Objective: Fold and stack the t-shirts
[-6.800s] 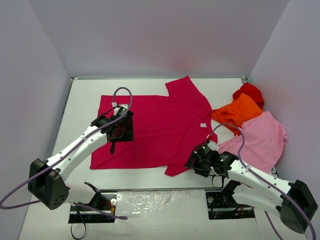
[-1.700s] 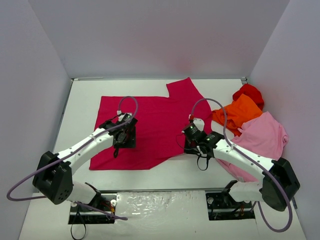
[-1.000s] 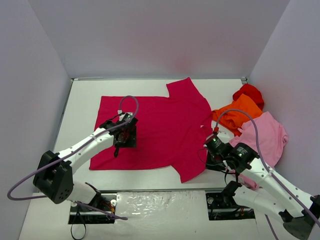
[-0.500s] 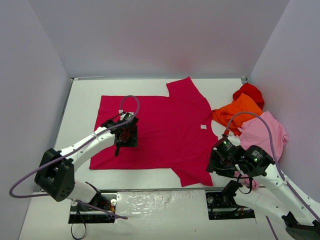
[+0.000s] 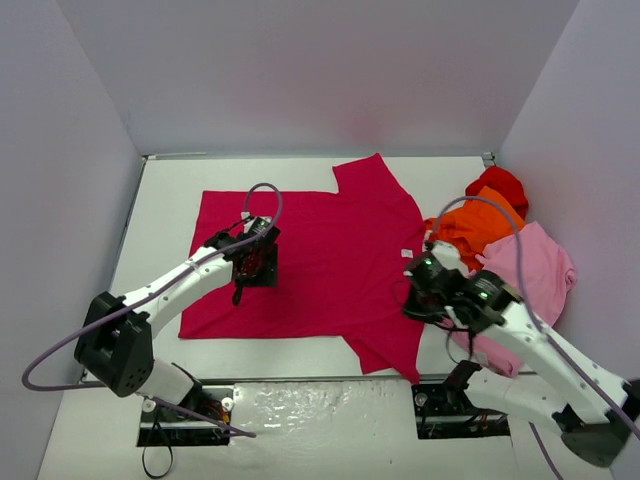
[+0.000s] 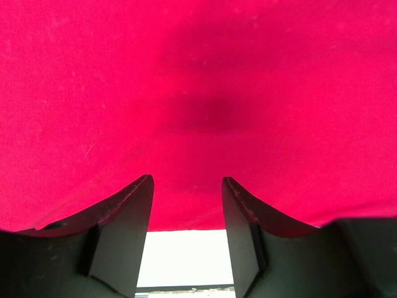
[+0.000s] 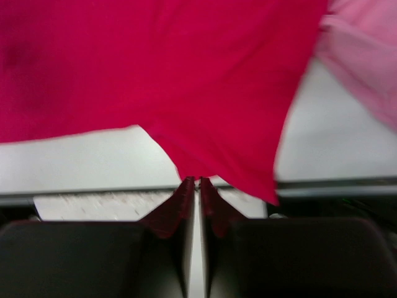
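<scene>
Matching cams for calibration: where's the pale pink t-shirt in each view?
Top external: pale pink t-shirt at the right edge of the table, just near of the orange t-shirt, partly under the right arm.
Left wrist: not in it.
Right wrist: top right corner, blurred.
Shared landmark: raspberry-red t-shirt, in all three views.

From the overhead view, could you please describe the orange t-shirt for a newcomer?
On the right side of the white table, three crumpled shirts are heaped by the wall. The orange t-shirt lies between the bright red t-shirt behind it and the pale pink t-shirt in front; it alone is orange.
</scene>
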`<state>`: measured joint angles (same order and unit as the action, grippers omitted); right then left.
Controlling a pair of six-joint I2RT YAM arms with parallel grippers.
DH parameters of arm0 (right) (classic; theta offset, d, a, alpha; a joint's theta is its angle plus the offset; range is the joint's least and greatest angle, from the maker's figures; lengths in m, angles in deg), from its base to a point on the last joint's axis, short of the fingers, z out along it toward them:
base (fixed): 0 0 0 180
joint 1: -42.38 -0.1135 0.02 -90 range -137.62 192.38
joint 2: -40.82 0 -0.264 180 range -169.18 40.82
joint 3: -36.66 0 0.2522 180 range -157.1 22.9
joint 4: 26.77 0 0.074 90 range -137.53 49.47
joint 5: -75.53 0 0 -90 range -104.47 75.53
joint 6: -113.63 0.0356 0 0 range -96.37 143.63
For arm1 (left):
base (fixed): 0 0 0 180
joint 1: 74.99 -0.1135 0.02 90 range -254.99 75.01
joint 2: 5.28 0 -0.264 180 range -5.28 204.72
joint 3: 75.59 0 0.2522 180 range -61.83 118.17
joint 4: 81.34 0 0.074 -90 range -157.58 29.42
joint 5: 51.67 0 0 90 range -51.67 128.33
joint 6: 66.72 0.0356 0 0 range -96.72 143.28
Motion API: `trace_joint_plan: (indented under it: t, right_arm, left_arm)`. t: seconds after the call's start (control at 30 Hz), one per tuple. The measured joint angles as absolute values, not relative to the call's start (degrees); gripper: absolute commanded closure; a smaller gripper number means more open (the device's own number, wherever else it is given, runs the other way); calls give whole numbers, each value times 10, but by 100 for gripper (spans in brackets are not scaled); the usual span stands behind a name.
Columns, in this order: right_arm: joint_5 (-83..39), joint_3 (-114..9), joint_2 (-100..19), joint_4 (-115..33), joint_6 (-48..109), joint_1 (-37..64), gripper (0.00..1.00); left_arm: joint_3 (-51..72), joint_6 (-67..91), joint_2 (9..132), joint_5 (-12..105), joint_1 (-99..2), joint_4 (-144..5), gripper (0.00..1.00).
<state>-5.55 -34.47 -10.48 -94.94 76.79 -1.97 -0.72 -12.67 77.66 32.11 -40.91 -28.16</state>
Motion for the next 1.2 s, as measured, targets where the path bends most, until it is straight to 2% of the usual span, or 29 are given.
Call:
trace_joint_plan:
  t: [0.1, 0.17, 0.27, 0.4, 0.5, 0.77, 1.2]
  right_arm:
    - [-71, -285, -189, -841, 760, -50, 100]
    - [-76, -262, -232, -801, 762, -93, 100]
    - [-71, -254, -272, -765, 776, -174, 100]
    - [-68, -250, -304, -730, 806, -264, 100]
    - [-64, -236, -321, -716, 832, -305, 100]
    - [-62, -167, -333, -710, 894, -360, 100]
    - [-12, -147, -352, -721, 917, -358, 100]
  left_arm:
    - [8, -123, 774, 321, -408, -273, 70]
    - [9, -122, 766, 320, -408, -265, 67]
    - [9, -124, 749, 317, -406, -252, 55]
    - [5, -131, 725, 313, -405, -241, 20]
    - [1, -137, 713, 310, -405, -235, 8]
    - [-5, -140, 704, 309, -405, -231, 7]
    - [-12, -140, 704, 310, -405, -230, 7]
